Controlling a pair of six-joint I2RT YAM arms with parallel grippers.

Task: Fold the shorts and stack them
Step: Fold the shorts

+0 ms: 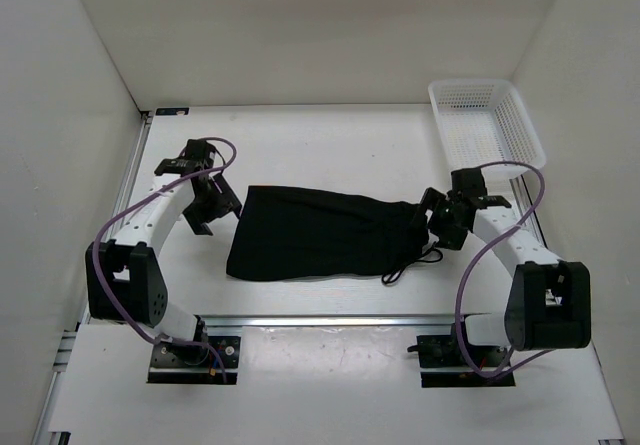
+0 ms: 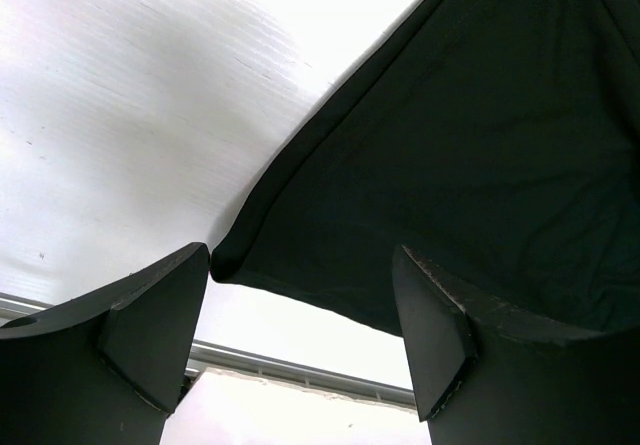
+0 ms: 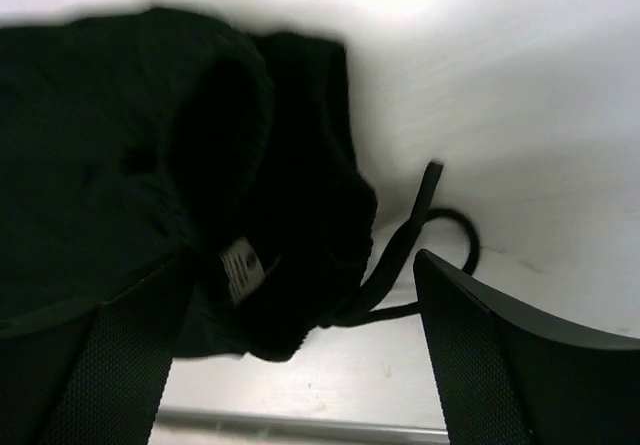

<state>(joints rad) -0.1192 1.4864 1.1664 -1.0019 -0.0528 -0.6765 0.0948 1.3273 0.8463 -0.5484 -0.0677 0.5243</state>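
From above, the shorts (image 1: 320,233) are just one black blob. I can't make out layers or creases, and the waist end is tucked under the right jaws. Right wrist view is blurry: the white tag (image 3: 240,267) is unreadable, and the drawstring (image 3: 402,243) ducks behind the jaws. Left wrist view chops the shorts off at the top and right edges.

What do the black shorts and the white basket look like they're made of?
The shorts look like soft matte fabric, knit or woven I cannot tell: they lie limp, bunching at the waist, with a thin cord drawstring. The basket looks like rigid white plastic, moulded in a regular open mesh.
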